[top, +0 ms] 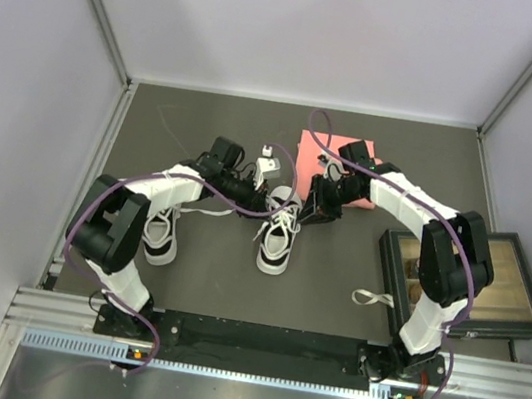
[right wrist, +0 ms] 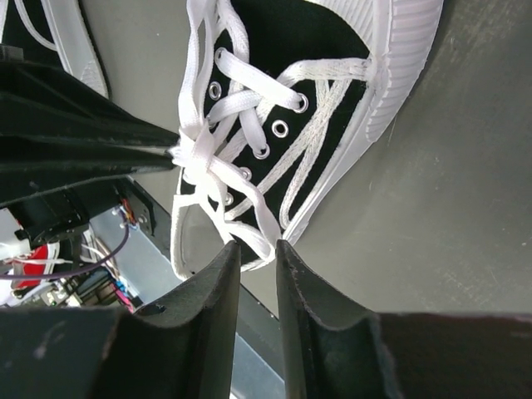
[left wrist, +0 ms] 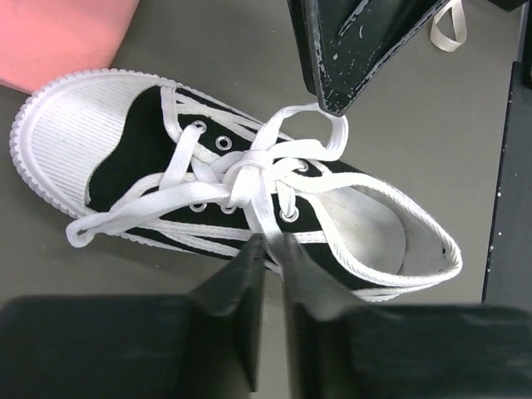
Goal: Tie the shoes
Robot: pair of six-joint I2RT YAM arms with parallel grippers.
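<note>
You see: dark table | on it: shoe, second shoe, pink pad, framed tray, white strap loop

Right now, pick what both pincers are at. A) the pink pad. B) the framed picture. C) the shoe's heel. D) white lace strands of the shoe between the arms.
D: the left pincer pinches a strand of lace running out from the knot on the shoe, and the right pincer is slightly open at the lace.
</note>
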